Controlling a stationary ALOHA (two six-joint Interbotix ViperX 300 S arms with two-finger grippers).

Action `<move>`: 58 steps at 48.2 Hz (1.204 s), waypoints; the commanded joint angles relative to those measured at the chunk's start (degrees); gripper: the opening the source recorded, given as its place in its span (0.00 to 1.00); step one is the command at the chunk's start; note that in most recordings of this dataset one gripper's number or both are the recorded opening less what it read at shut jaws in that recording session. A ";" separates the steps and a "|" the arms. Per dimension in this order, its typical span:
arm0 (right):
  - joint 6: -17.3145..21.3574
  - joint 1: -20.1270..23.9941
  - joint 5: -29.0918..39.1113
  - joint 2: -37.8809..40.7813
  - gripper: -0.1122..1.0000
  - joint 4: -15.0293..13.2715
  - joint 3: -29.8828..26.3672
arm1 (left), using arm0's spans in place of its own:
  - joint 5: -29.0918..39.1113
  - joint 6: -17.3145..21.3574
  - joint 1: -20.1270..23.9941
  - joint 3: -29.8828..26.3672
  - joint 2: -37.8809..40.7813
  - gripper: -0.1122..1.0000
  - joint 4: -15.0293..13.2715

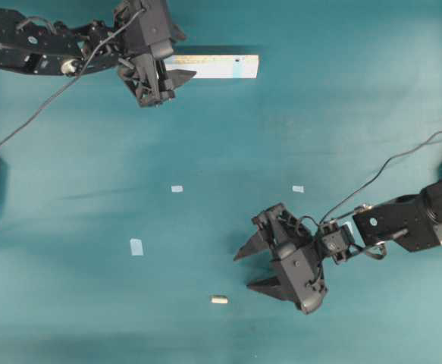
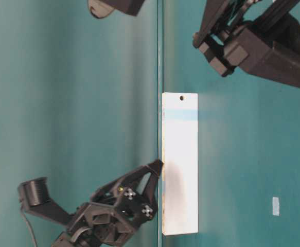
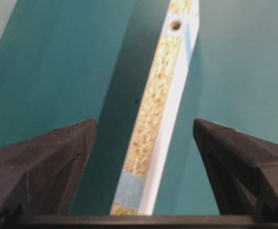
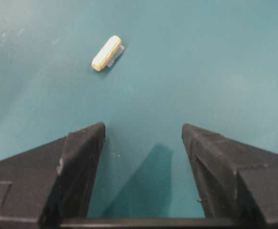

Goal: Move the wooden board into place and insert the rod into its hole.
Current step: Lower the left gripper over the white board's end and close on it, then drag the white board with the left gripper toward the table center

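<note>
A: Left gripper: jaws spread wide, nothing between the pads. In the left wrist view the fingers flank the wooden board with open mat showing on both sides of it; no contact visible.

B: Right gripper?

A: Also wide open and empty. Its fingertips sit low in the right wrist view, bare teal mat between them, and the rod lies ahead and a little left, well apart from the tips.

B: Board position?

A: Upper part of the overhead view, standing on its long edge some way in from the far border of the table. The table-level view shows its white broad face with a blue band near one end. The hole is at the end away from the left gripper, in the speckled top edge.

B: Rod position?

A: Lying flat near the bottom edge of the overhead view, left of the right gripper, beside a small blue tape scrap.

B: Room to move?

A: Centre of the mat carries only three tape squares, flat. The board has free mat on both its near and far sides.
</note>
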 commanded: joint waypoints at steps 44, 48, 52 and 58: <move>0.09 0.18 -0.18 -2.02 0.78 -0.09 -0.70 | -0.26 1.85 1.05 -1.93 7.56 0.92 0.09; 0.09 0.18 0.00 -2.02 0.78 -0.09 -0.79 | -0.26 1.85 1.14 -1.93 7.47 0.91 0.09; 0.09 0.18 0.70 -2.11 0.78 -0.09 -0.97 | -0.18 1.85 1.05 -1.93 7.47 0.91 0.09; 0.09 0.18 0.97 -2.11 0.78 -0.09 -0.97 | -0.18 1.85 1.05 -1.85 7.65 0.80 0.09</move>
